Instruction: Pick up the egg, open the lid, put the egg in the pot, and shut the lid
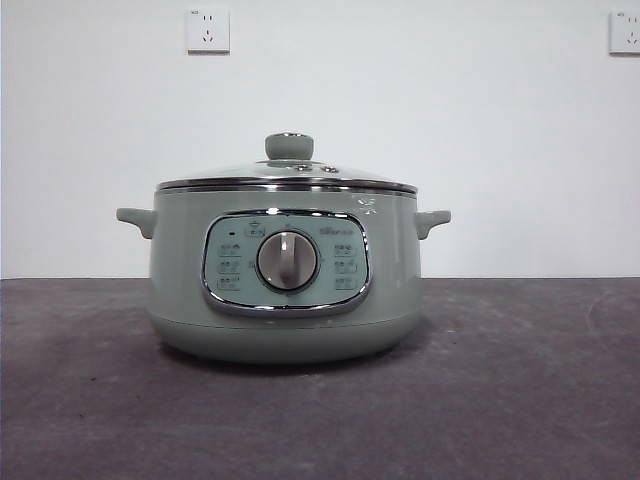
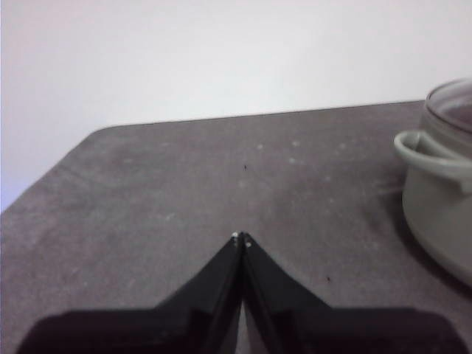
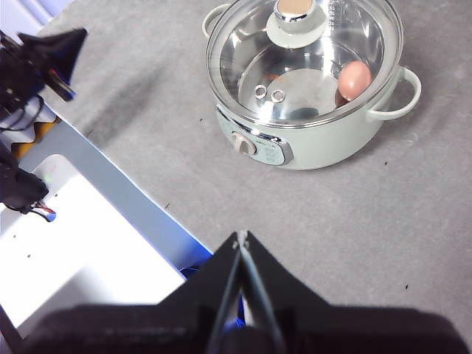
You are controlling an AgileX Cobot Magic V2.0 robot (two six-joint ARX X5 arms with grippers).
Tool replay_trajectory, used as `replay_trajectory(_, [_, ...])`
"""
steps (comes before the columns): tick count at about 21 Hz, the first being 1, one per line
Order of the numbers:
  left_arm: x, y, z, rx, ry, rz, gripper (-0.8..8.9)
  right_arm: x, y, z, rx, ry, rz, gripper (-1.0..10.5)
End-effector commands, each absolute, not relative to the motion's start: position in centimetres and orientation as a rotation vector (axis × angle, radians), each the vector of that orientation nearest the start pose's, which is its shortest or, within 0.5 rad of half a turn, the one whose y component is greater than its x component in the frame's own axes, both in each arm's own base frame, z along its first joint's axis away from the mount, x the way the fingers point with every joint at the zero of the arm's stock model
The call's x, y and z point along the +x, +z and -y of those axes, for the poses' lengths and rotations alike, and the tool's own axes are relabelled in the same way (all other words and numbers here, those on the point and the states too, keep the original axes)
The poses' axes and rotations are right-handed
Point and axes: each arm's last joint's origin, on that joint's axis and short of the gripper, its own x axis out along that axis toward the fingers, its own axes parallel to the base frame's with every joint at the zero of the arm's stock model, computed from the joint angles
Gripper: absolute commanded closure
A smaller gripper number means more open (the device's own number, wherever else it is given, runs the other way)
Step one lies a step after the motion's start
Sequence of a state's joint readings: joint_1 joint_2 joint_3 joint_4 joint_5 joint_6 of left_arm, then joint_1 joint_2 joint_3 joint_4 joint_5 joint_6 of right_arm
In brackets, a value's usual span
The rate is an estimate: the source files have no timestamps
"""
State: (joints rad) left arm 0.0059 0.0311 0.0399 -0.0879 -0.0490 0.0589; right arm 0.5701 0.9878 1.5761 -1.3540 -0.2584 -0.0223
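Grey table [image 1: 520, 400] is occupied by the pot [image 1: 285, 290], lid [image 1: 288, 172] seated on it; the egg [image 3: 355, 79] is seen inside. Left gripper [image 2: 241, 238] and right gripper [image 3: 241, 236] are held closed, empty, apart from it.

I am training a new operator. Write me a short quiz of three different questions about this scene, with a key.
1. True or false: the lid sits on the pot.
2. Where is the egg? A) on the table B) inside the pot C) in a gripper
3. Fill in: the left gripper and the right gripper are both ____, holding nothing.

Key:
1. True: the lid rests on the pot's rim.
2. B: the right wrist view shows it through the glass.
3. Shut: both stay away from the pot.
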Motion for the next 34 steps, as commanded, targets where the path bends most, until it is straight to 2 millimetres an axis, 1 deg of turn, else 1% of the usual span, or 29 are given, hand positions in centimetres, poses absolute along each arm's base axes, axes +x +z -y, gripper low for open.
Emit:
replay_trajectory(1, [9.7, 15.8, -0.2, 0.047, 0.058, -0.082, 8.17, 9.1, 44.2, -6.7, -0.141, 0.789, -0.789, 9.5])
replay_trajectory(5, [9.6, 14.7, -0.2, 0.026, 0.058, -0.179, 8.17, 9.1, 44.2, -6.7, -0.141, 0.789, -0.789, 9.5])
replay_trajectory(8, [9.6, 14.7, -0.1, -0.034, 0.034, -0.181, 8.17, 9.1, 44.2, -6.7, -0.141, 0.789, -0.789, 9.5])
replay_trajectory(23, [9.6, 14.7, -0.1, -0.032, 0.034, -0.181, 8.17, 9.1, 44.2, -6.7, -0.141, 0.789, -0.789, 9.5])
replay_trajectory(24, [9.6, 14.7, -0.1, -0.032, 0.034, -0.181, 8.17, 9.1, 44.2, -6.7, -0.186, 0.805, -0.763, 9.5])
replay_trajectory(26, [9.6, 14.7, -0.1, -0.032, 0.034, -0.181, 8.17, 8.8, 44.6, -5.9, -0.212, 0.786, -0.684, 9.5])
replay_trajectory(28, [9.6, 14.7, -0.1, -0.032, 0.034, -0.181, 8.17, 8.3, 45.8, -4.8, -0.164, 0.751, -0.5, 9.5])
replay_trajectory(30, [9.6, 14.7, -0.1, -0.032, 0.034, -0.181, 8.17, 7.4, 46.1, -3.8, -0.112, 0.749, -0.331, 9.5])
replay_trajectory(32, [9.6, 14.7, -0.1, -0.032, 0.034, -0.181, 8.17, 6.7, 44.9, -2.8, -0.105, 0.667, -0.228, 9.5])
replay_trajectory(34, [9.6, 14.7, -0.1, -0.032, 0.034, -0.181, 8.17, 6.4, 42.8, -2.3, -0.128, 0.598, -0.134, 9.5])
